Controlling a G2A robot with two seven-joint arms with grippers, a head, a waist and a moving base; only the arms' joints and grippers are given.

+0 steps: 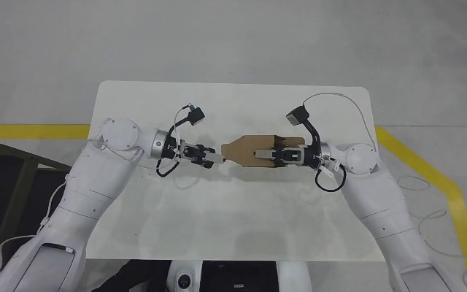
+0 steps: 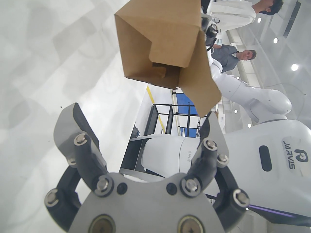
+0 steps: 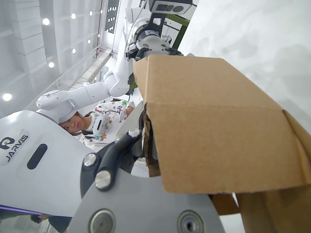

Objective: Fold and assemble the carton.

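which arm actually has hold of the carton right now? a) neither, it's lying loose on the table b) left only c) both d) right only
D: the right gripper has its jaws shut on the carton, while the left gripper faces the carton's open end with its jaws wide apart, clamping nothing.

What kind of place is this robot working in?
Probably a robotics lab or test hall: the carton is held over a plain white table on a floor marked with yellow tape, rows of round ceiling lights run overhead, and a black metal rack stands nearby.
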